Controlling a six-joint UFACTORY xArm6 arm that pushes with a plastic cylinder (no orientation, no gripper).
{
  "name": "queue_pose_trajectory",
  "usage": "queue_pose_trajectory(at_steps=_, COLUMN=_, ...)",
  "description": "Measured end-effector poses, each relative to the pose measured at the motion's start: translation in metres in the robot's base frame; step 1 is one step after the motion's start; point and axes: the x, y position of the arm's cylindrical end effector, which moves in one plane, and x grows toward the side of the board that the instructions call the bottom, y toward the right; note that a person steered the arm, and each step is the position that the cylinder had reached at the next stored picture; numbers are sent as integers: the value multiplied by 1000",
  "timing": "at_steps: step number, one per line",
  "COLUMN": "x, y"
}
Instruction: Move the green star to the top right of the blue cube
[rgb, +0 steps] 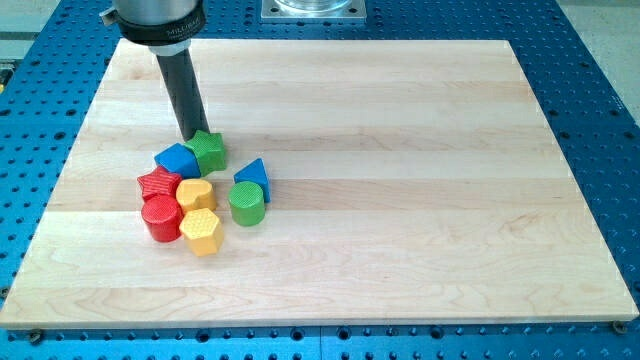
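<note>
The green star (209, 150) lies on the wooden board (400, 200), touching the upper right side of the blue cube (177, 159). My tip (191, 136) stands just above and left of the green star, touching or nearly touching it, and above the blue cube.
Below the blue cube sit a red star (157, 184), a red cylinder (160, 219), a yellow block (195, 193) and a yellow hexagonal block (201, 231). A blue triangle (252, 177) and a green cylinder (246, 203) lie to the right of them.
</note>
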Motion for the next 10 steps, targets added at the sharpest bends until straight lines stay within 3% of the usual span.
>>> queue_pose_trajectory(at_steps=3, x=0, y=36)
queue_pose_trajectory(at_steps=4, x=-2, y=17)
queue_pose_trajectory(at_steps=6, x=1, y=-91)
queue_pose_trajectory(at_steps=7, x=56, y=-97)
queue_pose_trajectory(at_steps=8, x=137, y=-97)
queue_pose_trajectory(at_steps=10, x=140, y=-88)
